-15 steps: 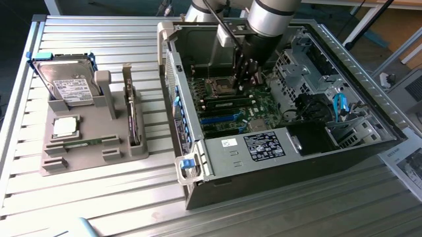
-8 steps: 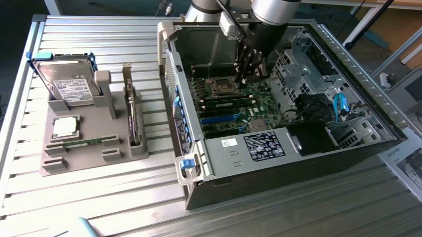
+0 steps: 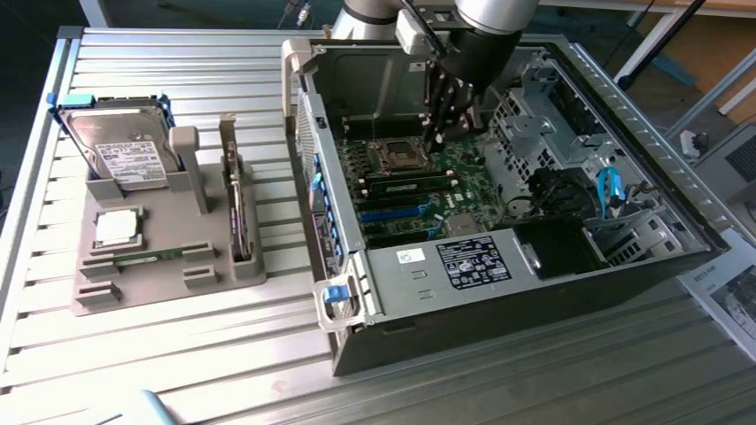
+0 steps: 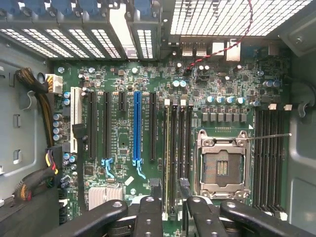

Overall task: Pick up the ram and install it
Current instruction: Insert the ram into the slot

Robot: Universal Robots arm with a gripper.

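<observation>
Hovers over the motherboard (image 4: 123, 129), fingers (image 4: 148, 217) parted and empty, well apart from the ram (image 3: 151, 257) in its holder (image 3: 130, 297); pickup seemingly pending, needing a square pinch.

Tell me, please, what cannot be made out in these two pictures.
Exterior view: what the claw hovers over on the motherboard; the claw's own body hides it.
Wrist view: one end of the memory slots, covered by the claw.
Exterior view: the ram in the grey holder is too small to show its chips.
Exterior view: the hard drive label, too small to read.
</observation>
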